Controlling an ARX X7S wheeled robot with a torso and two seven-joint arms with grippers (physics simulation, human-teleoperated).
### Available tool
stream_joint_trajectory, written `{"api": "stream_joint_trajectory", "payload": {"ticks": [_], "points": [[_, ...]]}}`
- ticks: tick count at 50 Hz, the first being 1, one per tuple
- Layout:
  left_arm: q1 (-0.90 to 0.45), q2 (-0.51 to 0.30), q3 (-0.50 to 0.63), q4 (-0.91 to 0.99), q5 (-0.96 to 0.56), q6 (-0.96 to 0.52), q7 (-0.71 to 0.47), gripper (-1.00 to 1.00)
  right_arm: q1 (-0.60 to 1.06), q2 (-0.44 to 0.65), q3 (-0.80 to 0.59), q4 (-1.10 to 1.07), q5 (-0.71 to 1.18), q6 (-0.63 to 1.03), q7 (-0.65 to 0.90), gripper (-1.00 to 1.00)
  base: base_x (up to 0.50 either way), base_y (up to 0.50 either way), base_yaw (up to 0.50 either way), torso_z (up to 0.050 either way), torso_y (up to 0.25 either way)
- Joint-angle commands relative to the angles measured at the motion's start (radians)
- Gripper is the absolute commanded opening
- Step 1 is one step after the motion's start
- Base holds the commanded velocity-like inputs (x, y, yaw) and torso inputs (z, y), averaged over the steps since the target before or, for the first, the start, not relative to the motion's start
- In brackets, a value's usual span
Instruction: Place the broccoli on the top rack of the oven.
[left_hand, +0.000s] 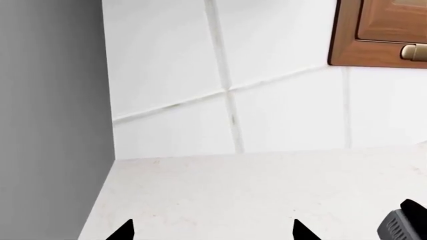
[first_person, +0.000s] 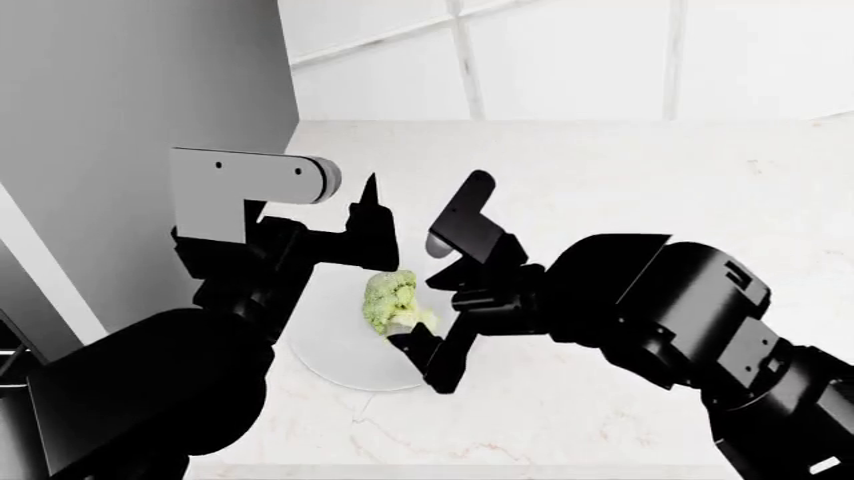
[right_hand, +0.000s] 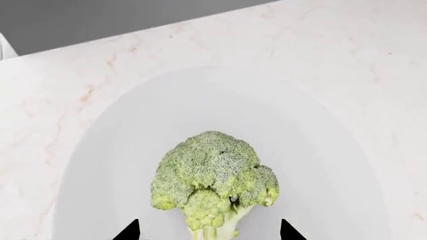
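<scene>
The broccoli (first_person: 394, 303) lies on a round white plate (first_person: 334, 365) on the counter. My right gripper (first_person: 430, 300) is open beside it, one finger above and one below the floret. In the right wrist view the broccoli (right_hand: 213, 175) has its crown pointing away, and its stalk lies between the tips of the right gripper (right_hand: 208, 231) with gaps on both sides; the plate (right_hand: 320, 150) spreads beneath. My left gripper (first_person: 360, 235) hovers just behind the plate. In its own view the left gripper (left_hand: 213, 231) is open over bare counter. The oven is partly in view at the left edge of the head view, with a bit of its rack showing.
A pale marble counter (first_person: 641, 170) runs back to a white tiled wall (first_person: 561, 50). A tall grey panel (first_person: 134, 100) bounds the left side. A wooden cabinet door with a brass handle (left_hand: 380, 35) hangs on the wall. The counter's front edge runs along the bottom of the head view.
</scene>
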Motion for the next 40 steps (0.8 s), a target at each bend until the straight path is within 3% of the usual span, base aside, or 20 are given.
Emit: {"api": "stream_joint_trajectory", "payload": {"ticks": [1,16,17,40], "points": [[0.001,-0.003,0.006,-0.007,0.003,0.009,0.001,1.0,0.001,-0.005,-0.014,0.013,-0.004,-0.006,-0.012,1.0,0.0,0.0,0.0,0.0,0.0],[0.005,-0.01,0.018,-0.016,0.014,0.025,0.009,1.0,-0.006,-0.005,-0.02,0.03,-0.01,-0.021,-0.016,1.0,0.0,0.0,0.0,0.0,0.0],[0.004,-0.01,0.019,-0.018,0.015,0.027,0.01,1.0,-0.006,-0.005,-0.021,0.031,-0.012,-0.023,-0.017,-1.0,0.0,0.0,0.0,0.0,0.0],[-0.002,-0.015,0.02,-0.008,0.001,0.025,-0.005,1.0,0.023,0.027,0.033,-0.05,0.023,0.002,0.039,-1.0,0.0,0.0,0.0,0.0,0.0]]}}
